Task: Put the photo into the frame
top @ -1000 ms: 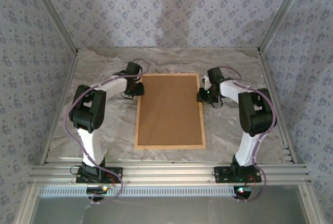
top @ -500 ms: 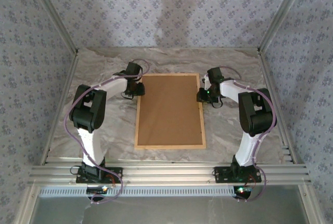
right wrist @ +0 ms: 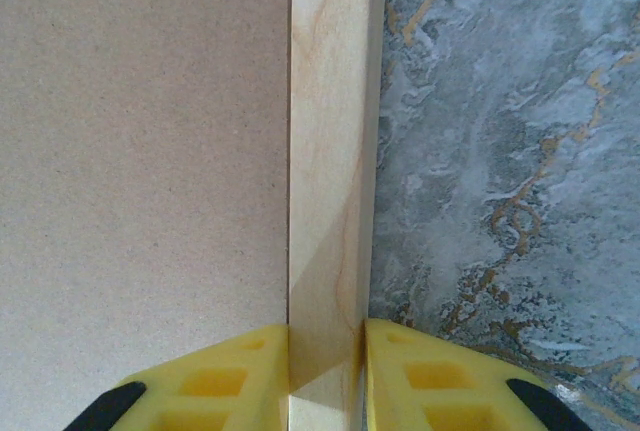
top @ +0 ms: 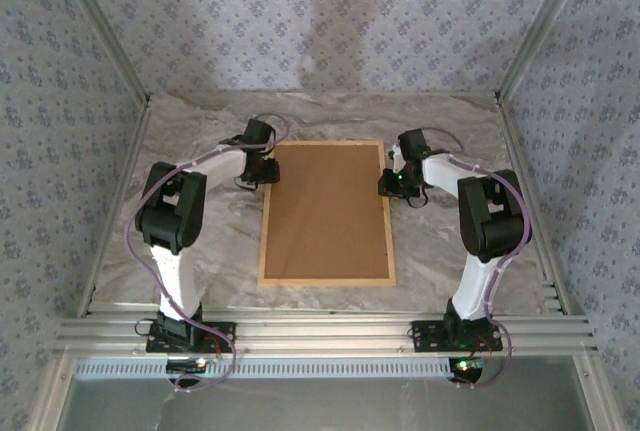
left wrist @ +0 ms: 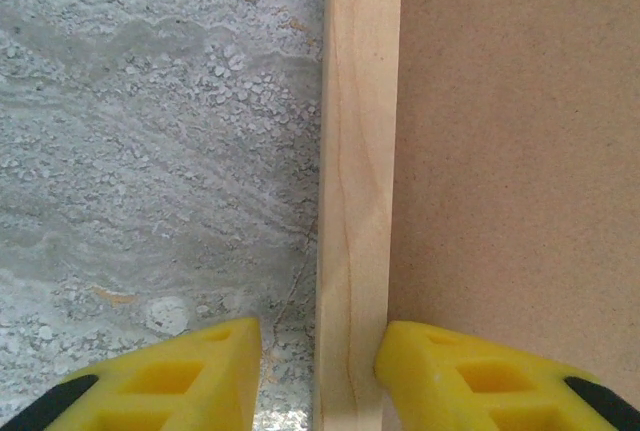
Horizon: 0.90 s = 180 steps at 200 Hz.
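Frame [top: 326, 279]: found lying flat at the middle of the marbled table [top: 200, 121], brown board [top: 325, 213] upward (pale wood rim all round). Found the right gripper [right wrist: 327, 336] clenched on the right rail, a finger pressed to each side. Found the left gripper [left wrist: 318, 336] astride the left rail but released, with a gap at the outer finger [left wrist: 200, 371].

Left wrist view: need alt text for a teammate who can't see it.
The left end effector straddles the frame's pale wooden edge, a clear gap showing beside one yellow finger. Brown board lies right of the edge, marbled table left.
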Available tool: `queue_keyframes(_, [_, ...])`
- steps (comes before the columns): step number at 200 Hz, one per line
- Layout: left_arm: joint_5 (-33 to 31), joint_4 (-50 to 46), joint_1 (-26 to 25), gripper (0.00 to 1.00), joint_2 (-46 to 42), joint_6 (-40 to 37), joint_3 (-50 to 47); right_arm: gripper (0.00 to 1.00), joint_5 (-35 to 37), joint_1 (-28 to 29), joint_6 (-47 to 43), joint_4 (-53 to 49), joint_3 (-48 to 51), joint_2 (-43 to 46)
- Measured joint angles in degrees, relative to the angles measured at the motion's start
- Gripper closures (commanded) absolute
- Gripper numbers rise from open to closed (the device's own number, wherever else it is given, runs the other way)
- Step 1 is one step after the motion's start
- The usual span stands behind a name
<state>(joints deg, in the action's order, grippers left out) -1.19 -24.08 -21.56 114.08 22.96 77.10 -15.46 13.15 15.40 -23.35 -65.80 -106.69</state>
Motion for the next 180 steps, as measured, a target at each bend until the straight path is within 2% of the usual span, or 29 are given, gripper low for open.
queue_keyframes(111, [-0.87,0.09,-0.57,0.56,0.48,-0.02,0.28,0.75,0.44,0.02,-0.02,-0.39,-0.48,-0.24])
queue_keyframes(180, [-1.29,-0.17,-0.59,0.49,1.42,0.00,1.68,0.75,1.33,0.13,-0.02,-0.42,-0.66,-0.24])
